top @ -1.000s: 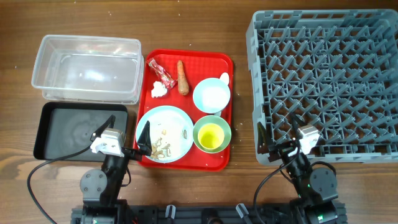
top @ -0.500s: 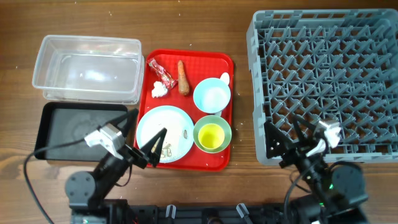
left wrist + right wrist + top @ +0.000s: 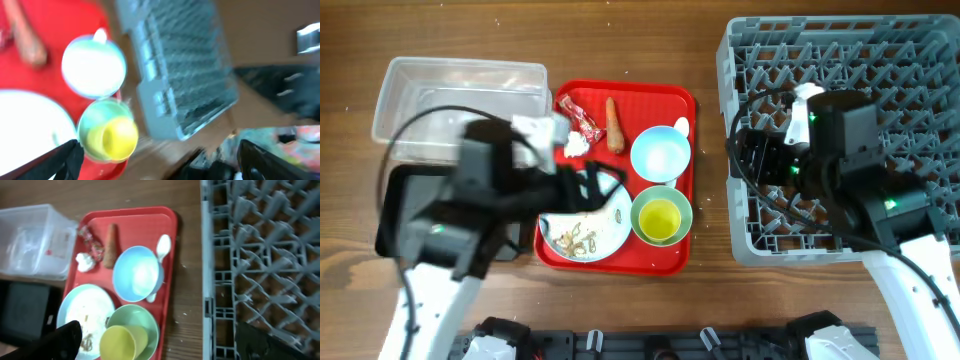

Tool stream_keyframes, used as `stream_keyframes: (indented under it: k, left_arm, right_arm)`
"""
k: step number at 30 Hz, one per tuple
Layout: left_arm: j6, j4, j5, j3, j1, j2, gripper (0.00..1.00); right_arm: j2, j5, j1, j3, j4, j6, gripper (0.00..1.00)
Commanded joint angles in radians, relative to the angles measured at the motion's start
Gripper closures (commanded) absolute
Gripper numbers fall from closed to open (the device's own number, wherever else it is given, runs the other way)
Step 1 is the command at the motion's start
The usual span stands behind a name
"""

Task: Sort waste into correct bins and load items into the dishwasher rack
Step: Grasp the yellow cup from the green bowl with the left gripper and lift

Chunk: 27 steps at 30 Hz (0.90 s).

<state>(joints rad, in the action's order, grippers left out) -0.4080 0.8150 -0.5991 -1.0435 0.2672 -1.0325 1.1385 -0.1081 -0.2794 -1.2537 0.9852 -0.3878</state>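
both grippers spread wide, nothing held, a fair bit hidden by the arms

from overhead, the black tray [image 3: 392, 215] is mostly covered by the left arm, and the near edge of the clear tub [image 3: 420, 90] is cut off by it too. the upper left of the light blue plate [image 3: 612, 228] is hidden as well; pale food scraps [image 3: 576, 238] can be made out on the part that shows. the left gripper [image 3: 159, 147] is seen spread wide and empty in its wrist view, though that view is badly blurred. the right gripper [image 3: 157, 327] is spread wide too, nothing between the fingers, and its arm blocks the middle and near right of the grey rack [image 3: 920, 60]. the rest is found on the red tray [image 3: 686, 100]: wrapper [image 3: 580, 115], tissue [image 3: 575, 143] and carrot [image 3: 613, 123] at the far end, the white spoon [image 3: 162, 245] with its handle partly hidden by the light blue bowl [image 3: 137, 275], and the yellow cup [image 3: 122, 342] sat inside the green bowl [image 3: 125, 317]
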Motion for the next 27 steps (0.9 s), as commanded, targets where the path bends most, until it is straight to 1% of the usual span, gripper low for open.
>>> stream_keyframes:
  k: [1,2,3,5,7,8,9,11,12,13,14,16,17,18,21,23,25,27]
  left_arm:
    - [-0.005,0.08,0.43,-0.002,0.296,-0.092,0.0]
    - [-0.005,0.079,0.507,-0.002,0.406,-0.141,0.0]
    - [-0.026,0.072,0.551,-0.002,0.469,-0.183,0.0]
    - [-0.028,0.052,0.584,-0.002,0.529,-0.243,0.0]
    - [-0.031,0.013,0.611,-0.002,0.552,-0.319,0.0]
    - [-0.053,0.01,0.643,-0.002,0.551,-0.35,0.0]
    - [-0.053,0.004,0.665,-0.002,0.551,-0.393,0.02]
    - [-0.053,-0.008,0.664,-0.002,0.551,-0.46,0.08]
    - [-0.053,-0.02,0.664,-0.002,0.551,-0.49,0.14]
    - [-0.053,-0.034,0.664,-0.002,0.55,-0.507,0.22]
    - [-0.053,-0.05,0.664,-0.002,0.551,-0.513,0.33]
    - [-0.053,-0.059,0.664,-0.002,0.551,-0.514,0.59]
    - [-0.053,-0.061,0.664,-0.002,0.551,-0.515,0.69]
    - [-0.053,-0.061,0.664,-0.002,0.551,-0.515,0.76]
    - [-0.053,-0.061,0.665,-0.002,0.551,-0.534,0.77]
    - [-0.052,-0.061,0.665,-0.002,0.551,-0.555,0.83]
    - [-0.052,-0.06,0.665,-0.002,0.551,-0.586,0.96]
    - [-0.051,-0.059,0.665,-0.003,0.55,-0.585,0.96]
  right_arm:
    - [0.003,0.097,0.003,-0.025,0.007,-0.091,0.0]
    - [0.003,0.097,0.003,-0.025,0.016,-0.096,0.0]
    - [0.003,0.097,0.003,-0.025,0.031,-0.114,0.0]
    - [0.003,0.085,0.002,-0.025,0.045,-0.114,0.0]
    - [0.003,0.086,0.002,-0.025,0.056,-0.113,0.0]
    - [0.003,0.086,0.002,-0.025,0.055,-0.113,0.0]
    - [0.003,0.086,0.002,-0.025,0.055,-0.112,0.0]
    - [0.003,0.087,0.002,-0.025,0.053,-0.112,0.0]
    - [0.003,0.087,0.002,-0.025,0.053,-0.111,0.0]
    - [0.003,0.09,0.002,-0.025,0.052,-0.11,0.0]
    - [0.003,0.094,0.002,-0.025,0.052,-0.109,0.0]
    - [0.003,0.094,0.002,-0.025,0.052,-0.109,0.0]
    - [0.003,0.094,0.002,-0.025,0.052,-0.109,0.0]
    - [0.003,0.094,0.002,-0.025,0.05,-0.11,0.0]
    - [0.003,0.094,0.002,-0.025,0.051,-0.11,0.0]
    - [0.003,0.094,0.002,-0.025,0.051,-0.109,0.0]
    - [0.003,0.094,0.002,-0.025,0.051,-0.11,0.0]
    - [0.003,0.093,0.002,-0.025,0.051,-0.11,0.0]
